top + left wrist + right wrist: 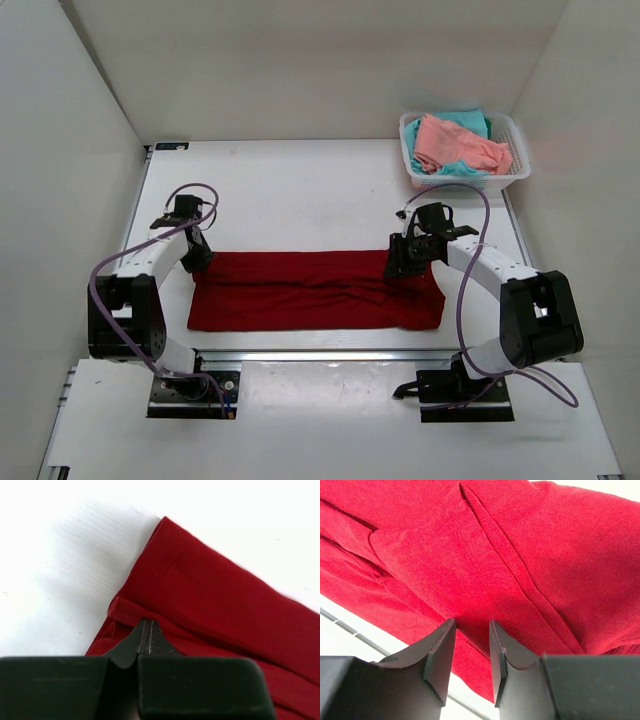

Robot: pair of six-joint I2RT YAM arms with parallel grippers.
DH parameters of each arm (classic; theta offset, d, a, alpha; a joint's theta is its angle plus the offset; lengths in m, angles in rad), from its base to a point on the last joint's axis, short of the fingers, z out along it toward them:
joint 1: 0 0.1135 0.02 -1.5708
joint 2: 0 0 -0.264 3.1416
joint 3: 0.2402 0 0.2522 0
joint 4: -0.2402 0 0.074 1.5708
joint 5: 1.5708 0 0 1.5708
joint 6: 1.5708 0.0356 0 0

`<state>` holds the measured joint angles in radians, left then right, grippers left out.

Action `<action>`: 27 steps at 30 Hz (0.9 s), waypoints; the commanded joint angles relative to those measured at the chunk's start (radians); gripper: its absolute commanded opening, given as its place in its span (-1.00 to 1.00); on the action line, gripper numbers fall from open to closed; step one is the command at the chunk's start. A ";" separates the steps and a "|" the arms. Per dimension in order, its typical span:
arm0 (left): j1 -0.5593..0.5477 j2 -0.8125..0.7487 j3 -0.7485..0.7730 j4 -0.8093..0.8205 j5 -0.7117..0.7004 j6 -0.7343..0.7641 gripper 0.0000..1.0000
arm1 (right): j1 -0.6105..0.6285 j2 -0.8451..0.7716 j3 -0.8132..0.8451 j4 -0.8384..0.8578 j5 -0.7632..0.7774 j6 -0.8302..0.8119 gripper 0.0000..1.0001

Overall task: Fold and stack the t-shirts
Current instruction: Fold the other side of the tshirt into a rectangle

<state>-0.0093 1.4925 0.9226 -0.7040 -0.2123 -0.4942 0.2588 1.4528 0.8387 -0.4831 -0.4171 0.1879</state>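
Observation:
The dark red t-shirt lies folded into a long flat band across the table's near half. My left gripper is at its far left corner. In the left wrist view the gripper has its jaws pressed together on a raised fold of the shirt's edge. My right gripper is at the shirt's far right part. In the right wrist view it is open, tips down on the red cloth. The salmon pink t-shirt and the teal t-shirt lie crumpled in the basket.
The white mesh basket stands at the table's far right corner. A metal rail runs along the near edge just below the shirt. White walls enclose the table on three sides.

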 commanded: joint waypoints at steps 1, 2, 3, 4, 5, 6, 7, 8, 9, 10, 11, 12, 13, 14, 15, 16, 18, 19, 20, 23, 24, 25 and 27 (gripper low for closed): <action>0.000 -0.086 -0.018 -0.017 0.013 0.008 -1.00 | 0.002 -0.031 0.003 0.018 -0.006 0.001 -0.39; -0.004 -0.089 -0.027 -0.023 0.014 0.011 -1.00 | 0.002 -0.023 0.002 0.018 -0.015 0.001 -0.39; -0.001 -0.100 -0.037 -0.025 0.016 0.016 -1.00 | 0.003 -0.034 -0.003 0.018 -0.006 0.001 -0.39; 0.000 -0.113 -0.045 -0.031 0.027 0.016 -1.00 | 0.010 -0.032 -0.006 0.018 -0.006 0.001 -0.39; 0.003 -0.113 -0.060 -0.032 0.028 0.025 -1.00 | 0.004 -0.037 -0.007 0.018 -0.009 0.001 -0.39; 0.002 -0.124 -0.077 -0.037 0.022 0.023 -1.00 | 0.005 -0.039 -0.009 0.017 -0.011 0.002 -0.39; 0.002 -0.133 -0.083 -0.040 0.024 0.020 -1.00 | 0.000 -0.040 -0.007 0.018 -0.014 0.001 -0.39; 0.002 -0.139 -0.094 -0.041 0.024 0.019 -1.00 | 0.006 -0.042 -0.010 0.008 -0.014 0.001 -0.39; -0.006 -0.147 -0.109 -0.046 0.021 0.023 -1.00 | 0.000 -0.039 -0.009 0.012 -0.012 0.011 -0.38; 0.000 -0.155 -0.114 -0.049 0.018 0.022 -1.00 | 0.005 -0.042 -0.012 0.011 -0.003 0.001 -0.38; -0.003 -0.161 -0.126 -0.046 0.017 0.014 -1.00 | 0.007 -0.046 -0.009 0.008 -0.002 -0.001 -0.38; -0.003 -0.164 -0.142 -0.052 0.019 0.014 -1.00 | 0.005 -0.054 -0.006 0.012 0.004 0.005 -0.38; -0.004 -0.167 -0.136 -0.046 0.017 0.014 -1.00 | 0.003 -0.061 -0.004 0.012 0.014 0.004 -0.38; -0.001 -0.167 -0.142 -0.052 0.011 0.011 -1.00 | 0.003 -0.071 -0.007 0.029 0.018 0.013 -0.37; -0.001 -0.166 -0.142 -0.055 0.008 0.013 -1.00 | -0.007 -0.081 -0.007 0.037 0.024 0.013 -0.35; -0.001 -0.167 -0.143 -0.067 0.013 0.022 -1.00 | -0.010 -0.085 -0.003 0.043 0.027 0.016 -0.33; -0.003 -0.169 -0.150 -0.061 -0.007 0.020 -1.00 | -0.013 -0.071 0.010 0.051 0.031 0.019 -0.31; -0.004 -0.170 -0.153 -0.064 -0.007 0.020 -1.00 | -0.013 -0.072 0.013 0.048 0.031 0.024 -0.33; 0.002 -0.173 -0.156 -0.071 -0.006 0.017 -1.00 | -0.015 -0.063 0.022 0.047 0.032 0.012 -0.33; -0.001 -0.183 -0.165 -0.068 -0.015 0.016 -1.00 | 0.000 -0.042 0.010 0.049 0.035 0.011 -0.37; -0.004 -0.176 -0.165 -0.069 -0.018 0.016 -1.00 | 0.002 -0.028 0.005 0.064 0.041 0.007 -0.38; -0.006 -0.175 -0.163 -0.072 -0.022 0.016 -1.00 | 0.003 -0.034 -0.004 0.069 0.047 0.008 -0.35; -0.006 -0.155 -0.157 -0.081 -0.030 0.009 -1.00 | 0.007 -0.034 -0.012 0.090 0.081 0.018 -0.37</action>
<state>-0.0105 1.3506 0.7654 -0.7677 -0.2047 -0.4831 0.2562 1.4174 0.8318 -0.4507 -0.3809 0.2005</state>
